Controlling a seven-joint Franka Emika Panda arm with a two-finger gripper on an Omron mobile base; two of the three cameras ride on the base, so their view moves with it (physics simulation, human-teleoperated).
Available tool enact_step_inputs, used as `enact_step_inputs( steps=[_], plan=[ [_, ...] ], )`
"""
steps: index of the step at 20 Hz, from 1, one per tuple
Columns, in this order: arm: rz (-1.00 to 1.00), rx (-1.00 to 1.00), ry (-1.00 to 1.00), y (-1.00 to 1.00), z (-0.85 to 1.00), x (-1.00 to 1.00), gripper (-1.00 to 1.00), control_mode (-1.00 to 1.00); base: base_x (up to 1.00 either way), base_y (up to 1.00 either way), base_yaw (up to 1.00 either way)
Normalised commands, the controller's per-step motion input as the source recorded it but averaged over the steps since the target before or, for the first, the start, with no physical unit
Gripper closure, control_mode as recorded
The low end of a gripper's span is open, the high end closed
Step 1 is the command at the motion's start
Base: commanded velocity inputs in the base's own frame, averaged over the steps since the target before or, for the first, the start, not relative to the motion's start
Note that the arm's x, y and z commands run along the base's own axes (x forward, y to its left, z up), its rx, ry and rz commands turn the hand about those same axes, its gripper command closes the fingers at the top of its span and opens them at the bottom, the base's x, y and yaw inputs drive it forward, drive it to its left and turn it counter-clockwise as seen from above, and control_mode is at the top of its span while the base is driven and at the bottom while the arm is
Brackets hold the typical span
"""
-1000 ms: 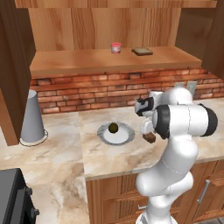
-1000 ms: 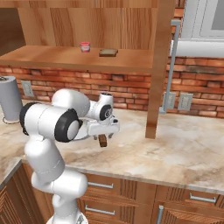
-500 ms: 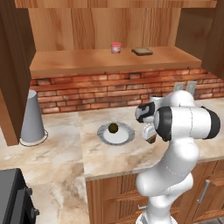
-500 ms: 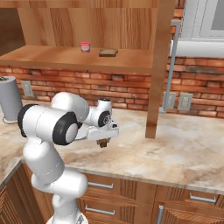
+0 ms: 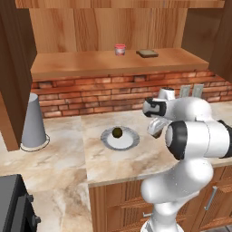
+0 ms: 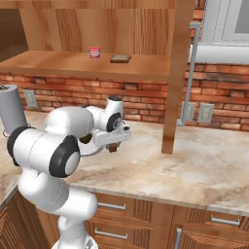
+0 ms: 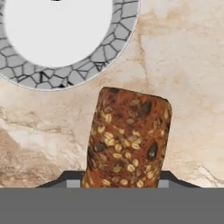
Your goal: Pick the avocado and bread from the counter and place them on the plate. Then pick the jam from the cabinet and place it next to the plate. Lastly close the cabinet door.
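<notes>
One of the four steps looks finished. From the left base view, the small round dark olive-brown avocado [image 5: 117, 132] already sits on the round pale grey-white plate with the fluted rim [image 5: 130, 141], near the middle of the beige marbled stone tabletop [image 5: 68, 156]. Just right of the plate, the arm's two-finger jaws [image 5: 155, 132] are pressed in on the small dark brown blocky seeded bread [image 5: 156, 133]. Far back, the tiny pinkish-red jam jar with a red lid [image 5: 119, 49] waits on the shelf of the warm-brown wooden wall cabinet [image 5: 108, 27], beside a flat brown slice [image 5: 147, 53].

From the right base view, the bread [image 6: 113, 147] hangs under the jaws [image 6: 113, 147] above the tabletop [image 6: 204, 163]; the jam jar [image 6: 94, 52] stands on the shelf, and the cabinet [image 6: 73, 22] is open, so bread placing, jam and door remain.

From the hand view, the bread [image 7: 128, 140] rises between the dark fingertips, pinched at its lower end, with the plate's rim [image 7: 105, 57] just beyond it.

Against the frame a second earlier, the jaws have stayed clamped on the bread, and the hand has risen slightly; avocado, plate and jam are unchanged.
</notes>
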Motion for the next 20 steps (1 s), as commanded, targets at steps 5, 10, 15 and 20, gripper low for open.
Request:
enact_step_inputs(
  steps=[5,10,15,20],
  plan=[
    [0.03,0.07,-0.05,0.70,0.17,0.17,1.00,-1.00,0.00,0.00,0.00],
    [0.01,0.05,-0.05,0.90,0.00,0.18,1.00,-1.00,0.00,0.00,0.00],
    [-0.03,-0.01,-0.04,0.47,-0.10,0.39,1.00,-1.00,0.00,0.00,0.00],
    [-0.04,-0.03,-0.01,0.19,-0.24,0.27,1.00,-1.00,0.00,0.00,0.00]
  ],
)
